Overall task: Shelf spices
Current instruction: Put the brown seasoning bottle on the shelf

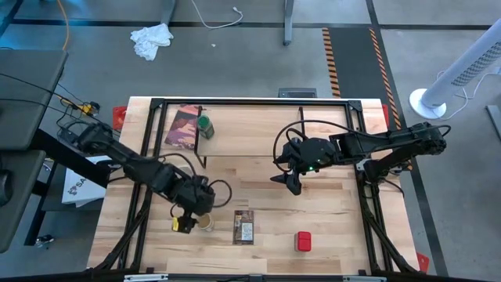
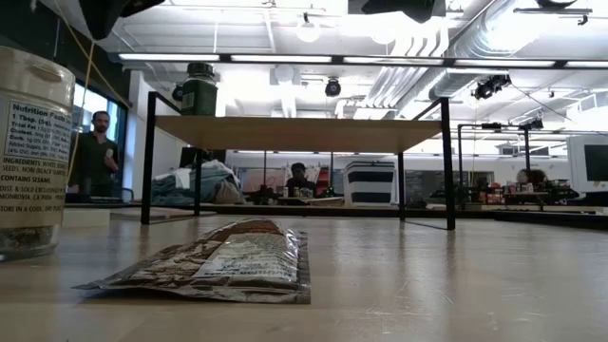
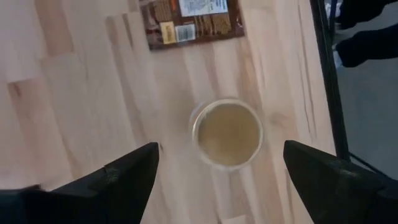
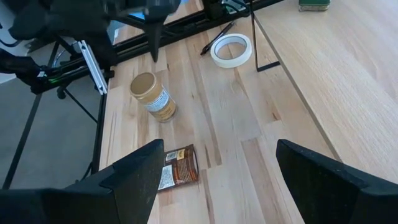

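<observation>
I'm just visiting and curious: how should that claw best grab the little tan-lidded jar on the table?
From straight above, by its round sides just below the lid. The tan-lidded jar stands upright on the table, and the left claw hovers over it, open, one finger on each side. The orange-brown packet lies apart from it, so closing in looks unobstructed.

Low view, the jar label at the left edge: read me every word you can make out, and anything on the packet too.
Tan-lidded jar label, cut off at the picture's edge:
"Nutrition Fac"
"INGREDIENTS: WHITE SESAM"
"CONTAINS SESAME"
"STORE IN A COOL, DRY"
Other label lines: too small to read.
Orange-brown packet: its white label is too blurred to read.
</observation>
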Controlling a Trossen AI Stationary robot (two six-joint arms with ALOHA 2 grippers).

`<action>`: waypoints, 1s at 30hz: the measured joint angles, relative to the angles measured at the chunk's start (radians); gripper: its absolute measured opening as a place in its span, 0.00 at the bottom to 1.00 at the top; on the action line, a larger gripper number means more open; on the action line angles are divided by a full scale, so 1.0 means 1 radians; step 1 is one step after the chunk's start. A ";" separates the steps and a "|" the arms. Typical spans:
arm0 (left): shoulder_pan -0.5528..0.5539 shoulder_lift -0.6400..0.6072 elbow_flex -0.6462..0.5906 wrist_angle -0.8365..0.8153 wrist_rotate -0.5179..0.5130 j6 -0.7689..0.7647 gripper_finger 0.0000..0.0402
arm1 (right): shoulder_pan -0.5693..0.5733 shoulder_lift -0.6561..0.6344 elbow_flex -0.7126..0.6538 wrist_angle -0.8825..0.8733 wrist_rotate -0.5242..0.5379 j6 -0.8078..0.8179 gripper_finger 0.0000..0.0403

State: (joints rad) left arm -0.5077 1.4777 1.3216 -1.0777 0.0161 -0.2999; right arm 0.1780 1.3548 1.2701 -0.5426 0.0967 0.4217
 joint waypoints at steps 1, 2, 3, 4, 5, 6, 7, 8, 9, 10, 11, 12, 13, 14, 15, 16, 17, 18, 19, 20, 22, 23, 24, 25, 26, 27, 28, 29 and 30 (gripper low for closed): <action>-0.007 0.014 0.000 0.006 -0.001 -0.009 0.85 | 0.000 0.000 0.000 0.000 0.000 0.000 0.76; -0.015 0.028 0.000 0.007 -0.003 -0.012 0.85 | 0.000 0.000 0.000 0.000 0.000 0.000 0.76; -0.023 0.042 0.000 0.005 -0.010 -0.012 0.85 | 0.000 0.000 0.000 0.000 0.000 0.001 0.76; -0.028 0.054 0.000 0.002 -0.025 -0.013 0.85 | 0.000 0.000 0.000 0.000 0.000 0.006 0.76; -0.033 0.064 0.000 -0.001 -0.045 -0.017 0.85 | 0.000 0.000 0.000 0.000 0.000 0.007 0.76; -0.036 0.073 0.000 0.000 -0.061 -0.029 0.85 | 0.000 0.000 0.000 0.000 0.000 0.007 0.76; -0.038 0.079 0.000 0.001 -0.068 -0.049 0.85 | 0.000 0.000 0.000 0.000 0.000 0.008 0.76; -0.038 0.083 0.000 0.005 -0.071 -0.074 0.85 | 0.000 0.000 0.000 0.000 0.000 0.007 0.76; -0.038 0.085 0.000 0.008 -0.070 -0.094 0.85 | 0.000 0.000 0.000 0.000 0.000 0.007 0.76; -0.039 0.085 0.000 0.008 -0.070 -0.105 0.85 | 0.000 0.000 0.000 0.000 0.000 0.007 0.76; -0.042 0.084 0.000 0.007 -0.071 -0.110 0.85 | 0.000 0.000 0.000 0.000 0.000 0.004 0.76; -0.045 0.084 0.000 0.007 -0.072 -0.111 0.85 | 0.000 0.000 0.000 0.000 0.000 0.000 0.76; -0.049 0.084 0.000 0.007 -0.071 -0.112 0.85 | 0.000 0.000 0.000 0.000 0.000 -0.001 0.76; -0.055 0.084 0.000 0.008 -0.067 -0.112 0.85 | 0.000 0.000 0.000 0.000 0.000 -0.001 0.76; -0.061 0.084 -0.004 0.015 -0.055 -0.114 0.85 | 0.000 0.000 0.000 0.000 0.000 -0.003 0.76; -0.067 0.082 -0.018 0.045 -0.038 -0.120 0.85 | 0.000 0.000 0.000 0.000 0.000 -0.003 0.76; -0.072 0.081 -0.033 0.071 -0.017 -0.126 0.85 | 0.000 0.000 0.000 0.000 0.000 -0.003 0.76; -0.079 0.082 -0.048 0.084 0.002 -0.125 0.85 | 0.000 0.000 0.000 0.000 0.001 -0.003 0.76; -0.086 0.083 -0.058 0.083 0.007 -0.117 0.85 | 0.000 0.000 0.000 0.000 0.001 -0.003 0.76; -0.090 0.083 -0.066 0.083 -0.001 -0.113 0.85 | 0.000 0.000 0.000 0.000 0.001 -0.003 0.76; -0.092 0.082 -0.071 0.089 -0.036 -0.119 0.85 | 0.000 0.000 0.000 0.000 0.001 -0.003 0.76; -0.092 0.082 -0.074 0.090 -0.060 -0.129 0.85 | 0.000 0.000 0.000 0.000 0.001 -0.003 0.76; -0.091 0.082 -0.078 0.091 -0.080 -0.136 0.85 | 0.000 0.000 0.000 0.000 0.001 -0.003 0.76; -0.090 0.082 -0.083 0.093 -0.090 -0.140 0.85 | 0.000 0.000 0.000 0.000 0.001 -0.003 0.76; -0.089 0.082 -0.086 0.099 -0.093 -0.141 0.85 | 0.000 0.000 0.000 -0.001 0.001 -0.003 0.76; -0.089 0.082 -0.090 0.111 -0.091 -0.142 0.85 | 0.000 0.000 0.000 -0.001 0.001 -0.003 0.76; -0.091 0.082 -0.091 0.116 -0.084 -0.142 0.85 | 0.000 0.000 0.000 -0.001 0.001 -0.003 0.76; -0.092 0.082 -0.093 0.121 -0.079 -0.142 0.85 | 0.000 0.000 0.000 -0.001 0.001 -0.004 0.76; -0.096 0.082 -0.097 0.133 -0.078 -0.142 0.85 | 0.000 0.000 0.000 -0.001 0.001 -0.004 0.76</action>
State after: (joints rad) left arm -0.6035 1.5593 1.2250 -0.9445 -0.0615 -0.4423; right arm 0.1780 1.3548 1.2703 -0.5432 0.0976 0.4181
